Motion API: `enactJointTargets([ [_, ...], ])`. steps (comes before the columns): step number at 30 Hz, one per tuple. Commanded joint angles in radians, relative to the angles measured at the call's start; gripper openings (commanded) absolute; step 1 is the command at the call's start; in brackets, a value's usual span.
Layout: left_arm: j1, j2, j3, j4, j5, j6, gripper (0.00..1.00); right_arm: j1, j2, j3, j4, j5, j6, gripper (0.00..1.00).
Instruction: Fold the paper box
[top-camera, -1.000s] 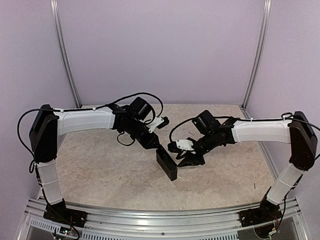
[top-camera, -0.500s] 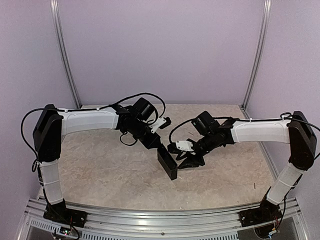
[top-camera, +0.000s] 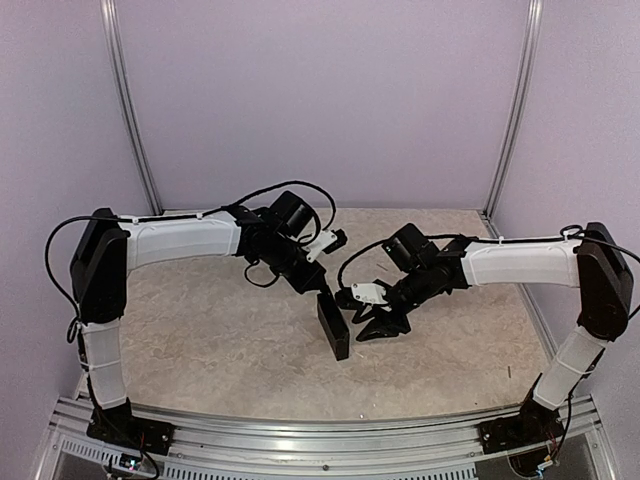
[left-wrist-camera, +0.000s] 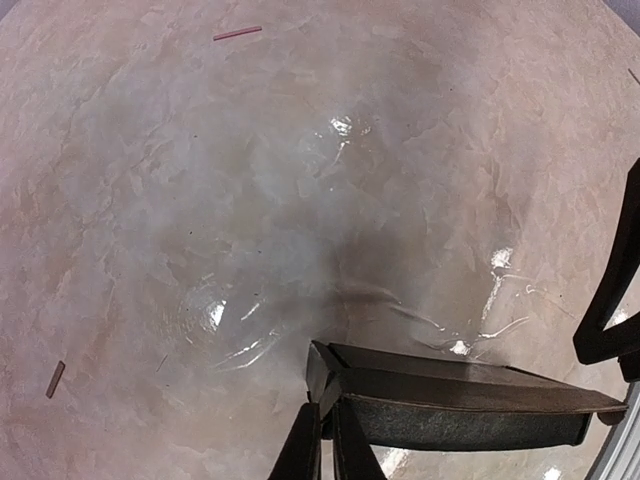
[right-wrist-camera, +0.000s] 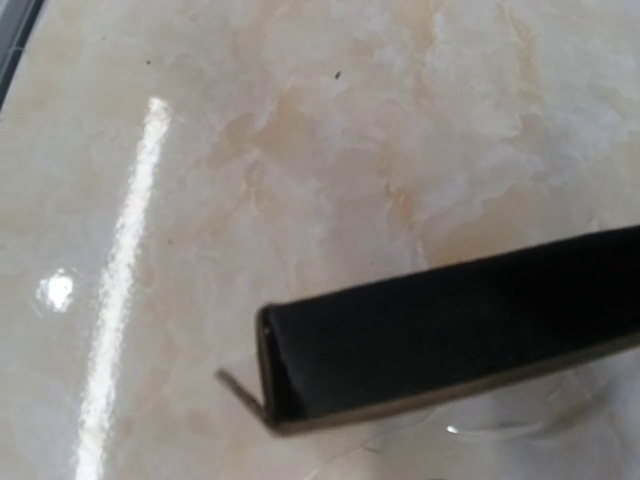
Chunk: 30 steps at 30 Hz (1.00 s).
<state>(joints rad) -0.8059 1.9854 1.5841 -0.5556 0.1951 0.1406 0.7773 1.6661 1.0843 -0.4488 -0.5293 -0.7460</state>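
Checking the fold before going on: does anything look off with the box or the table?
Yes. At the paper box's end, a thin flap pokes out past the corner instead of lying flush. A reddish sliver and a darker one also lie loose on the table.

No legible text, label or number anywhere; white tag (top-camera: 366, 291) maybe printed, too small to tell.

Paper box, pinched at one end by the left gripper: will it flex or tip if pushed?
Likely flexes: the paper box looks thin, with a loose flap edge in the right wrist view. Slim, and the table is glossy, so it may slide or pivot about the left gripper.
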Motion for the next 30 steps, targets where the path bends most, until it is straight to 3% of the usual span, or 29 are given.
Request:
enactJointTargets([
  [1, -0.007, 0.029, 0.033, -0.027, 0.007, 0.02, 0.07, 0.012, 0.011, 0.027, -0.019, -0.02, 0.011, 0.42],
  [12, -0.006, 0.041, 0.029, -0.018, 0.015, 0.059, 0.11, 0.011, 0.017, 0.032, -0.026, -0.026, 0.016, 0.43],
  [30, -0.001, 0.012, -0.01, -0.061, 0.145, 0.119, 0.15, 0.012, 0.025, 0.039, -0.041, -0.045, 0.012, 0.44],
])
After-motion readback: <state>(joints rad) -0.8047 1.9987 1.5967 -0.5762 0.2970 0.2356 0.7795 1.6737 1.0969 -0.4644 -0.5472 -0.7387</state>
